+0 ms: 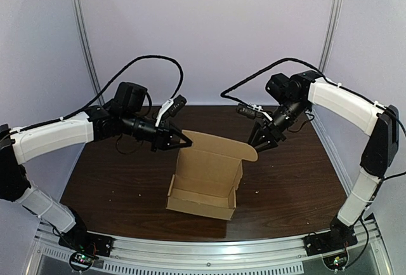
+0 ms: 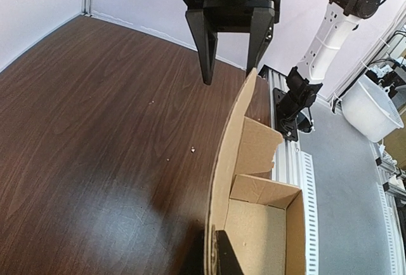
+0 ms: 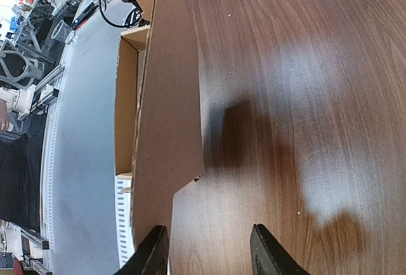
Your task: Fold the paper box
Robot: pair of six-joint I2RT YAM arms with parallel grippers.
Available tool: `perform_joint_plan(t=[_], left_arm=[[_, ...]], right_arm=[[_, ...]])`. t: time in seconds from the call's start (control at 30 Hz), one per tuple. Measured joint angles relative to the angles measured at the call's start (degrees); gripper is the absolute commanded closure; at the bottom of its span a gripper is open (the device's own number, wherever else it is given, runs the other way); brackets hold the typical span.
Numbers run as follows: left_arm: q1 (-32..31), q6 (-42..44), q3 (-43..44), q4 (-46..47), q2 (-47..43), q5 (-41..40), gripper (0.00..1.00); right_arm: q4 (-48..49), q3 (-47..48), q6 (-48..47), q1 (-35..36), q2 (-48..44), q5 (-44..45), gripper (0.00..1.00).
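Left end effector closed on the lid's edge, right end effector agape, paper box lid raised

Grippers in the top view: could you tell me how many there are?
2: left gripper at the left end of the cardboard box lid, right gripper at its right end.

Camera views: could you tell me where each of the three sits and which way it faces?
Top external: above and behind the bases, looking down on the open brown cardboard box on the dark wooden table; left gripper and right gripper show.
Left wrist: looks rightward along the lid; one own finger, the open right gripper opposite.
Right wrist: looks leftward along the lid; own open fingers.
Shared: both wrist views show the lid.
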Motion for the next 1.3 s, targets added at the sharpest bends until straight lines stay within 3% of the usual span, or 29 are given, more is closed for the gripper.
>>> perform_joint_plan(t=[0.3, 0.37, 0.47, 0.57, 1.17, 1.3], left_arm=[[0.00, -0.70, -0.44, 1.46, -0.02, 0.96, 1.00], [0.00, -0.24, -0.48, 1.57, -0.02, 2.32, 1.00], [0.09, 0.39, -0.72, 1.62, -0.24, 3.65, 1.00], [0.24, 0.55, -0.92, 1.66, -0.39, 4.04, 1.00], [0.96, -1.09, -1.57, 4.66, -0.52, 3.72, 1.00], [1.07, -1.42, -1.64, 5.25, -0.55, 3.26, 1.00]], right_arm=[[-0.57, 3.67, 3.15, 0.48, 3.78, -0.39, 0.54], [-0.92, 5.88, 1.95, -1.05, 5.07, -1.70, 0.50], [-1.14, 10.12, -1.42, -5.38, 7.13, -5.64, 0.34], [-0.92, 12.15, -5.31, -8.57, 7.89, -9.20, 0.32], [-1.55, 8.39, -15.56, -5.49, 7.78, -13.14, 0.44], [-1.55, 8.37, -16.41, -5.42, 7.78, -13.09, 0.55]])
